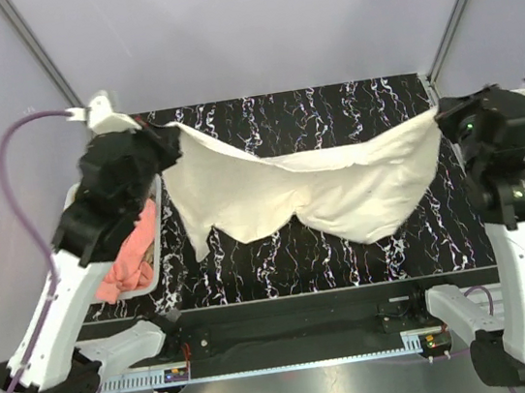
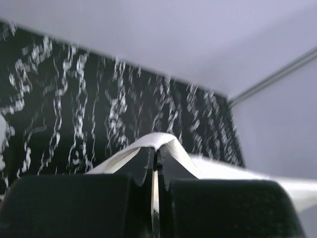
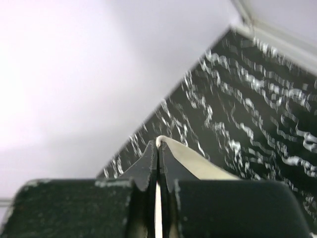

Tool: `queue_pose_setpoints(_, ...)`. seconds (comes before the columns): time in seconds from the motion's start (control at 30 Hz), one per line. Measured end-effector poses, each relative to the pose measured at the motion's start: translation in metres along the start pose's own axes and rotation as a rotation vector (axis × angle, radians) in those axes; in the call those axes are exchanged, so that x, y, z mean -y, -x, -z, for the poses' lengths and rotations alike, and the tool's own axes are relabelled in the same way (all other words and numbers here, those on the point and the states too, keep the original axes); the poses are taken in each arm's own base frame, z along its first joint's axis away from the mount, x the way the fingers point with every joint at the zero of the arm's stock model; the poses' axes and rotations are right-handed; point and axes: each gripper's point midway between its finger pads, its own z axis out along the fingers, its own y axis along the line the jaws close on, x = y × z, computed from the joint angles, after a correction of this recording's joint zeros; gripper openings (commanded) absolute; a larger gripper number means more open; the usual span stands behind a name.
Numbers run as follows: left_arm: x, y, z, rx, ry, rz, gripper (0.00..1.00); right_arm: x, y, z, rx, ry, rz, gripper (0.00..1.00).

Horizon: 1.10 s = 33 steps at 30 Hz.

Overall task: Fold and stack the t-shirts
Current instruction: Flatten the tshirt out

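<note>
left jaws: pinched tight on one edge of the cream-white t-shirt [image 1: 319,184] | right jaws: clamped on the opposite edge | shirt: hung stretched between both arms over the surface [image 1: 328,109], sagging mid-span, probably spread to lay flat for folding | salmon-pink t-shirt [image 1: 129,256] lay in basket [image 1: 159,245], left.

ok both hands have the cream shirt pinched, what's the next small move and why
Probably lower both hands together so the cream t-shirt lies flat on the table. The left hand and right hand are each shut on an edge, and it hangs stretched between them, sagging in the middle, not yet spread for folding.
</note>
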Motion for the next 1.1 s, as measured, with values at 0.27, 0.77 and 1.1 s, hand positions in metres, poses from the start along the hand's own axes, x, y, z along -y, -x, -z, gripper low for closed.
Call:
queue_pose_setpoints(0.27, 0.003, 0.097, 0.091, 0.259, -0.067, 0.053, 0.00, -0.035, 0.095, 0.086, 0.231, 0.098, 0.010, 0.00)
queue_pose_setpoints(0.77, -0.011, 0.060, -0.037, 0.108, 0.137, -0.077, 0.00, -0.034, 0.038, -0.059, 0.062, -0.076, 0.199, 0.00)
queue_pose_setpoints(1.1, 0.003, 0.104, -0.214, 0.100, 0.017, 0.162, 0.00, -0.093, 0.091, -0.214, 0.156, -0.009, 0.254, 0.00)
